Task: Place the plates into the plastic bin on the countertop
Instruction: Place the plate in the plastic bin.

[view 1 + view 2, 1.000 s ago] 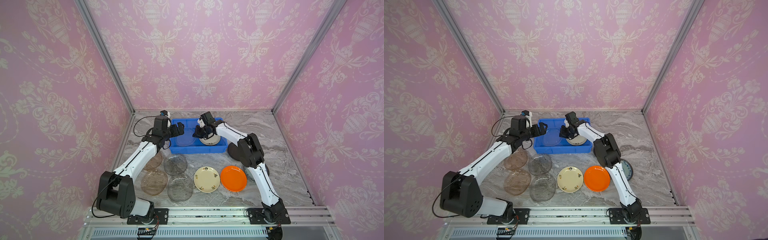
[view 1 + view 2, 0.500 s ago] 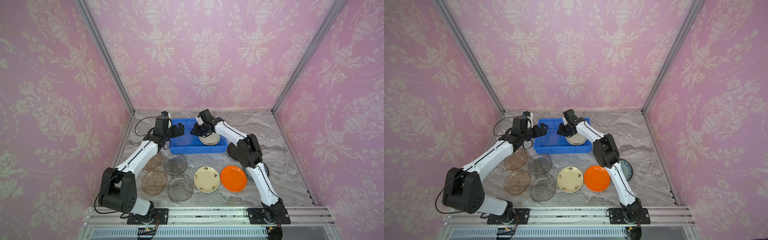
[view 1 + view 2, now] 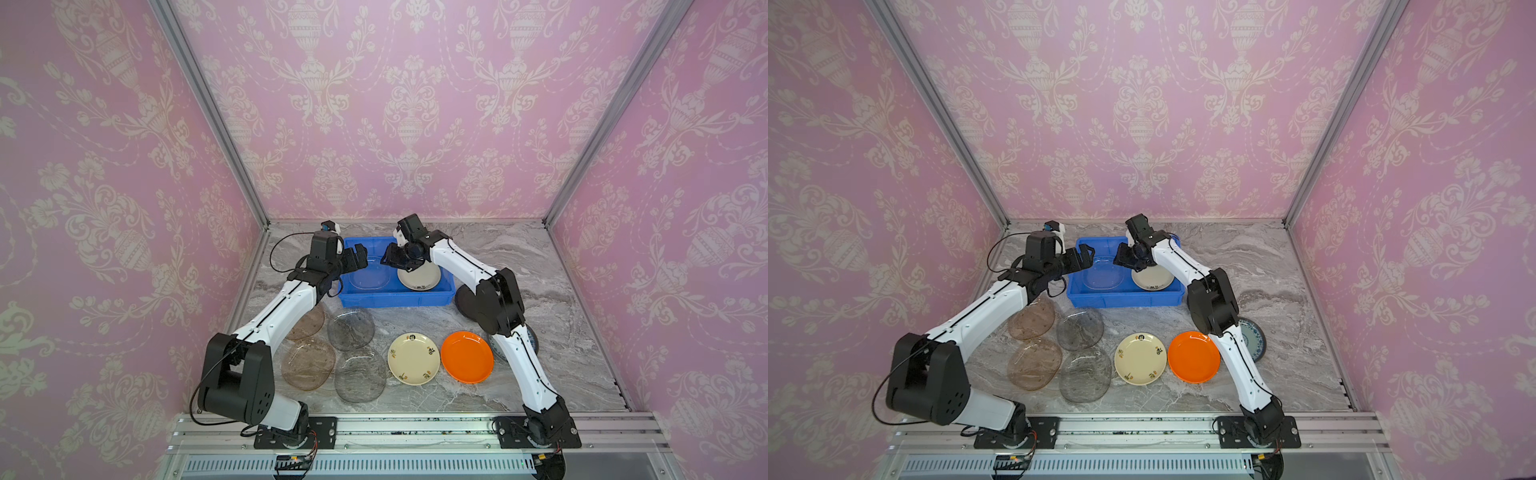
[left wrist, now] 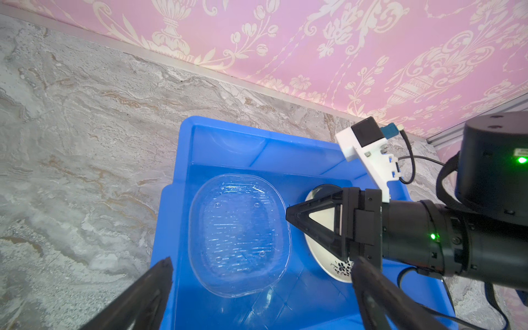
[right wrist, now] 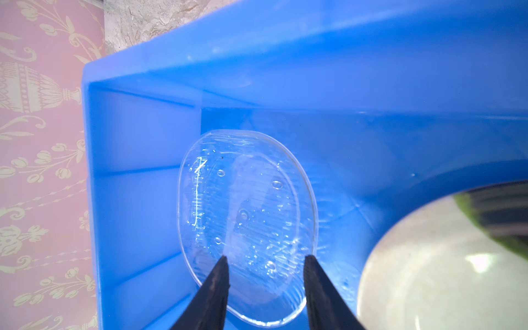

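Inside the bin (image 3: 395,299) a clear plate (image 4: 240,234) lies flat beside a cream plate (image 3: 419,279). Right gripper (image 5: 267,258) and left gripper (image 3: 359,257) are parted and hold nothing. Glass plates (image 3: 351,328) on the countertop (image 3: 540,270) look stiff, slippery and breakable, so pinching the rim seems safest.

I see bright blue bin (image 3: 395,297) at 12 o'clock, clear plate (image 4: 238,237) + cream plate (image 3: 419,278) w/ dark motif in it, amber plates (image 3: 308,363) at 8, grey plates (image 3: 351,328) at 7, orange plate (image 3: 467,356) at 5, grey-white veined countertop (image 3: 498,249), pink damask walls (image 3: 411,124)
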